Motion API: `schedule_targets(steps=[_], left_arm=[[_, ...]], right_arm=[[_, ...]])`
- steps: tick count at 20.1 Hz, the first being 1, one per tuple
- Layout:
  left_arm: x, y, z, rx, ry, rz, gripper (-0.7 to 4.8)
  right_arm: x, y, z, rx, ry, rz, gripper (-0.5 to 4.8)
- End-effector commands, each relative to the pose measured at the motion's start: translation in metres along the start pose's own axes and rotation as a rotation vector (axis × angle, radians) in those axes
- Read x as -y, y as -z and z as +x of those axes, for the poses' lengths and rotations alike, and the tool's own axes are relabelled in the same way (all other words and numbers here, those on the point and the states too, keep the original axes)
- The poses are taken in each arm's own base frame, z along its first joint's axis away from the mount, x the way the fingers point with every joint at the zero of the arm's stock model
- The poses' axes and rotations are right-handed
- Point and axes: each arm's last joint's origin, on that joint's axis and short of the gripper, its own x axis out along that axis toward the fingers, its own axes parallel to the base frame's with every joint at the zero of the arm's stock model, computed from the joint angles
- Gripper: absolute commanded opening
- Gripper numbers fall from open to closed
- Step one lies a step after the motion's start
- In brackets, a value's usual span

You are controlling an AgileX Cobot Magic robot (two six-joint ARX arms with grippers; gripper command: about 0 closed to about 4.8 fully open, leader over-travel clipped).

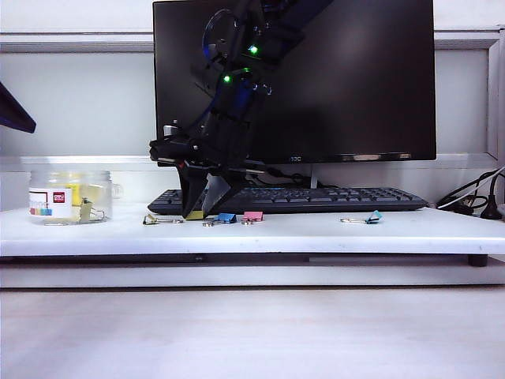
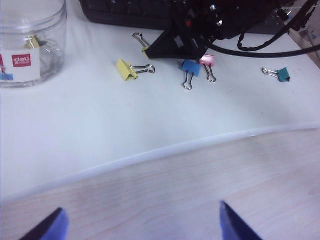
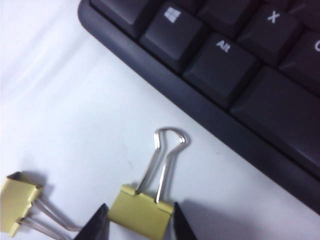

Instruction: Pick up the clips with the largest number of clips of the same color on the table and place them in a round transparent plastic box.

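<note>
- Jaws of the right gripper (image 3: 136, 225) flank a yellow clip (image 3: 141, 211) on the worktop (image 1: 316, 233) beside the keyboard (image 3: 240, 85); grip unconfirmed.
- Left gripper (image 2: 140, 227) hangs open, well back.
- Risk: smooth folded metal may squirt out under off-centre squeeze.
- Round clear plastic box (image 1: 69, 196) stands far left, yellow clips inside.

Right arm (image 1: 229, 95): black, boxy links, blue panels along its sides, two green indicator lights glowing on the upper part. A small red mark near the wrist, and a black cable trailing from it. Right gripper (image 1: 201, 207): two black tapered wedge fingers. Left gripper (image 2: 140, 227): only two blue fingertips (image 2: 52, 227) show.
</note>
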Motion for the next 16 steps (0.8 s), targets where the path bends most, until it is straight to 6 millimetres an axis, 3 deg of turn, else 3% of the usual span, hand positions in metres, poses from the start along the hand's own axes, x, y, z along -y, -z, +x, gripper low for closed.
schedule_targets(steps=[1,8,12,16], left_arm=[[0.001,-0.002,-0.001,0.010,0.008,0.005,4.02],[0.001,-0.002,-0.001,0.009,0.008,0.005,4.02],[0.001,-0.002,-0.001,0.009,-0.003,0.004,4.02],[0.001,-0.002,-0.001,0.010,-0.003,0.009,4.02]], right_arm=[[0.001,0.001,-0.008,-0.022,0.008,-0.009,1.11],[0.002,-0.011,-0.041,0.063,-0.018,-0.019,1.11],[-0.010,-0.018,-0.053,0.122,-0.174,-0.039,1.11],[-0.027,-0.039,-0.081,0.233,-0.337,-0.093,1.11]])
